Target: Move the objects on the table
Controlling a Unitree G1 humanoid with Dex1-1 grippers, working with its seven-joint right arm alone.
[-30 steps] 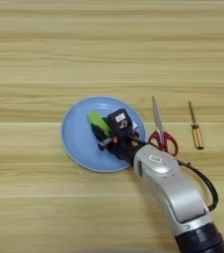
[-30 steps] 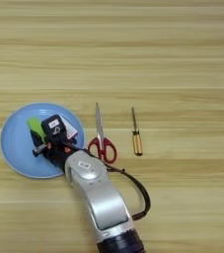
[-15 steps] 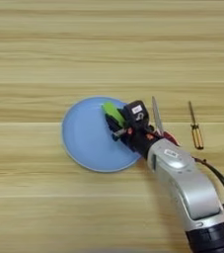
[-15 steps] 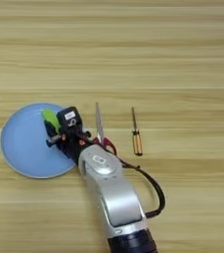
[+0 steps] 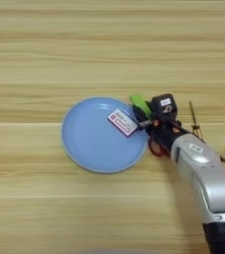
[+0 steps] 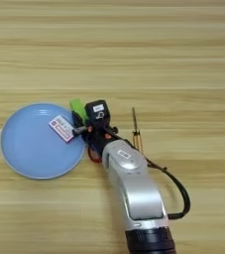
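A lime-green block hangs at the right rim of a blue plate, and my right gripper is shut on it. The same block and gripper show in the right eye view. A white-and-red flat box lies on the plate's right part, just left of the fingers. My arm hides the red-handled scissors apart from a bit of red handle. The thin amber-handled screwdriver lies on the table, right of the gripper.
My silver forearm runs in from the bottom right corner, with a black cable looping at its right side. Bare wood stretches across the far half and the left side of the table.
My gripper has moved right from the plate's middle to its right rim, carrying the green block. The white-and-red box now shows uncovered on the plate.
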